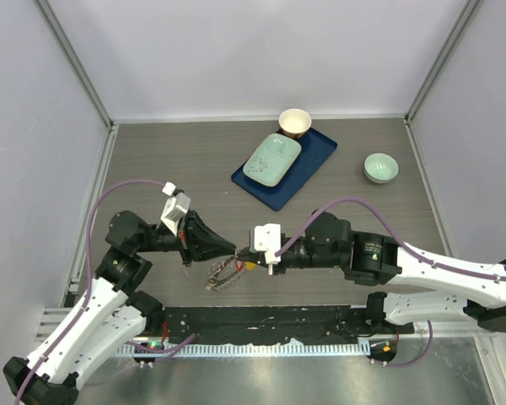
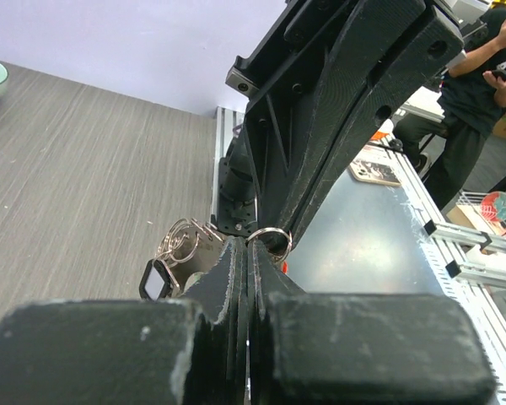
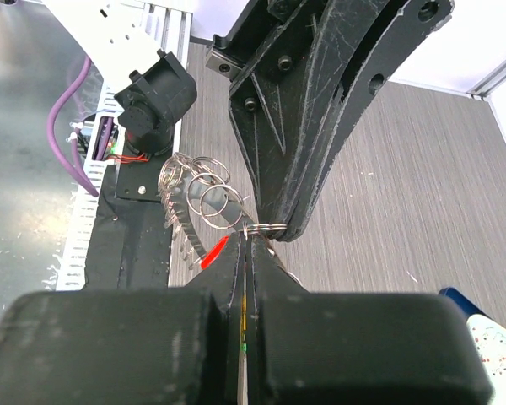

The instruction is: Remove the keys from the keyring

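The keyring (image 1: 223, 276), a grey toothed ring fringed with small silvery rings, hangs in the air at my gripper tips; its arc (image 3: 179, 221) shows in the right wrist view. A red key (image 3: 212, 251) hangs from it. My left gripper (image 1: 234, 250) and right gripper (image 1: 250, 254) meet tip to tip just above it. A small split ring (image 3: 268, 227) sits between the two tips. The left gripper (image 2: 249, 245) is shut on that ring (image 2: 271, 237). The right gripper (image 3: 246, 241) is shut on a thin key, of which only a yellowish edge with a green speck shows between the pads.
A blue tray (image 1: 314, 154) at the back holds a pale green lidded dish (image 1: 271, 159), with a tan cup (image 1: 294, 122) behind it. A pale green bowl (image 1: 380, 167) stands at the right. A black tag (image 2: 158, 280) lies among the rings. A black mat (image 1: 261, 316) runs along the near edge.
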